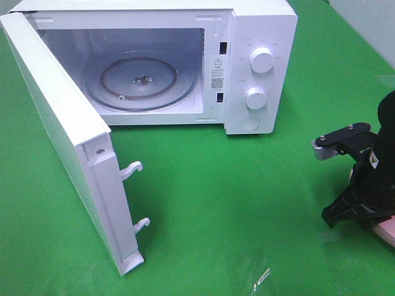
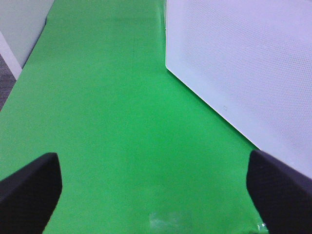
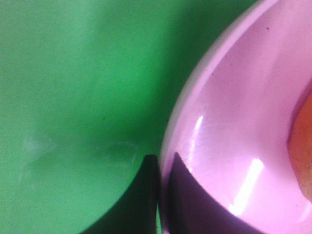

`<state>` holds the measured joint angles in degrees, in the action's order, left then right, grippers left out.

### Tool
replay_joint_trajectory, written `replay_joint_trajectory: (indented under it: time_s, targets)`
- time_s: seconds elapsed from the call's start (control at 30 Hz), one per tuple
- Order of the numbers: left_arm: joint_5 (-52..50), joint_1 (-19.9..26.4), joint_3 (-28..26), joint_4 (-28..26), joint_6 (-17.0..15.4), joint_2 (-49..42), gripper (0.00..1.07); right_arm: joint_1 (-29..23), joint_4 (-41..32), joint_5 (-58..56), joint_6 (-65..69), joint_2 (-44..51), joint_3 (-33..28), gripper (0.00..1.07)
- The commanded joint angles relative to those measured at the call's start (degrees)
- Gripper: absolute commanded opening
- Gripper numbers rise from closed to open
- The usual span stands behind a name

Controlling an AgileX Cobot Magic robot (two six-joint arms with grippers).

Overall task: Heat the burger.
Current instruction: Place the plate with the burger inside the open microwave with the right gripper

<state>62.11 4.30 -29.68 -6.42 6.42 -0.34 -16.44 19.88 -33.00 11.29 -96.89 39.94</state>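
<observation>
In the right wrist view my right gripper (image 3: 161, 195) is closed on the rim of a pink plate (image 3: 234, 112), with one finger outside the rim and one inside. An orange-brown sliver at that view's edge is the burger (image 3: 303, 156) on the plate; the rest of it is out of view. In the high view my right gripper (image 1: 364, 217) is at the table's right edge, and only a corner of the plate (image 1: 386, 233) shows. The white microwave (image 1: 259, 37) stands at the back with its door (image 1: 68, 142) open and its glass turntable (image 1: 141, 80) bare. My left gripper (image 2: 151, 195) is open and empty.
The open door juts toward the front left, with two latch hooks (image 1: 133, 169) on its edge. The left wrist view shows the door's outer face (image 2: 243, 63) beside my left gripper. Green cloth (image 1: 234, 203) covers the table between the microwave and my right arm.
</observation>
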Motion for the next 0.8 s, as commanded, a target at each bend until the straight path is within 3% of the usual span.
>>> replay_joint_trajectory:
  time_s: [0.03, 0.43, 0.8]
  targets:
    - [-0.8, -0.11, 0.11, -0.06, 0.0, -0.34, 0.95, -1.09, 1.6, -2.23, 1.66, 1.55, 0.0, 0.0]
    - [-0.8, -0.11, 0.11, -0.06, 0.0, -0.34, 0.95, -5.5, 7.79, -9.57, 6.93, 7.85, -0.06, 0.0]
    - [-0.8, -0.11, 0.11, -0.06, 0.0, -0.34, 0.95, -14.09, 10.66, -16.56, 8.54, 14.32, -0.11, 0.0]
